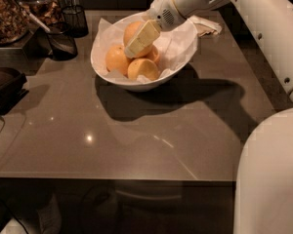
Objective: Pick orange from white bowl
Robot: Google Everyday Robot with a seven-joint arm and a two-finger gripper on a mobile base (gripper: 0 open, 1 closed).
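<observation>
The white bowl [184, 58], lined with white paper, stands at the back middle of the grey table. In it lies the orange [130, 31], the biggest, pale fruit, at the back left. Three smaller oranges lie in front of it: one on the left [117, 59], one at the front [143, 68] and one on the right [155, 54]. My gripper [139, 39] reaches down into the bowl from the upper right. It lies against the right front side of the big orange and hides part of it.
Two dark mesh cups [62, 40] [76, 18] stand left of the bowl, with jars [5, 13] behind them. A dark object [2, 84] lies at the left edge. A crumpled napkin [205, 26] lies right of the bowl, at the back. My white body [268, 179] fills the lower right.
</observation>
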